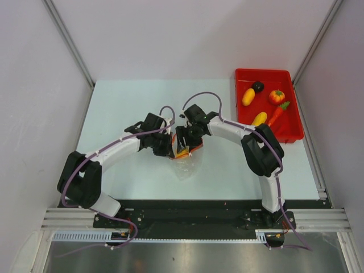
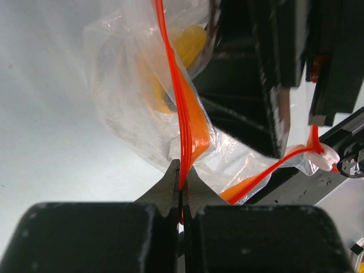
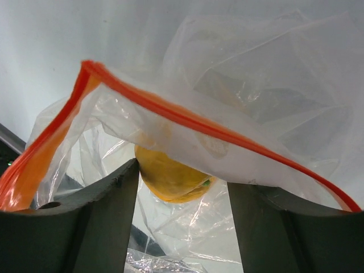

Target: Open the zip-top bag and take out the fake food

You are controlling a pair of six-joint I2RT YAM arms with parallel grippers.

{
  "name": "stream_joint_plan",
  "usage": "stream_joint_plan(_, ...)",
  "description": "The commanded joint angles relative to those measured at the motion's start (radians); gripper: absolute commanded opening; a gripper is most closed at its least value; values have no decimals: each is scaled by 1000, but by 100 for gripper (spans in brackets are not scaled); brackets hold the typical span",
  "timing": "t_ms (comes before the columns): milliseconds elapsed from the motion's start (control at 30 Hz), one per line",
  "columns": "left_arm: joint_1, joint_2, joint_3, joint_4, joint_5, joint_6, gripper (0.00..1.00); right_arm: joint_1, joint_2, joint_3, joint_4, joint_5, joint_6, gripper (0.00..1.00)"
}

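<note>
The zip-top bag [image 1: 186, 153] hangs crumpled between both arms at mid-table. My left gripper [image 2: 182, 170] is shut on the orange-red zip strip [image 2: 177, 96] at one side of the mouth. In the top view it is the left gripper [image 1: 169, 149], with the right gripper [image 1: 183, 143] pressed close beside it. My right gripper [image 3: 182, 173] is open, its fingers [image 3: 114, 199] reaching under the other zip edge [image 3: 187, 116]. A yellow piece of fake food [image 3: 168, 176] sits in the bag between them, against the left finger. Yellow shows through the plastic.
A red tray [image 1: 296, 132] stands at the table's back right, holding a yellow oval [image 1: 248, 96], a dark round piece [image 1: 257, 86], an orange-red fruit [image 1: 277, 96], a carrot [image 1: 278, 114] and another yellow piece [image 1: 259, 118]. White walls enclose the table.
</note>
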Motion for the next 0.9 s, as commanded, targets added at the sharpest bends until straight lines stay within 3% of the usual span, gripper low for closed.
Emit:
stream_joint_plan(0, 3, -3, 7, 17, 5, 21, 0, 29, -69, 42, -68, 89, -51, 68)
stream_joint_plan(33, 2, 2, 7, 19, 5, 22, 0, 32, -74, 44, -75, 95, -53, 73)
stream_joint_plan(200, 2, 9, 8, 20, 13, 24, 0, 54, -105, 56, -99, 112, -67, 73)
stream_joint_plan(433, 4, 12, 5, 20, 19, 29, 0, 60, -74, 69, -96, 104, -50, 64)
stream_joint_plan(867, 4, -1, -16, 30, 23, 21, 0, 89, -30, 18, -73, 69, -28, 56)
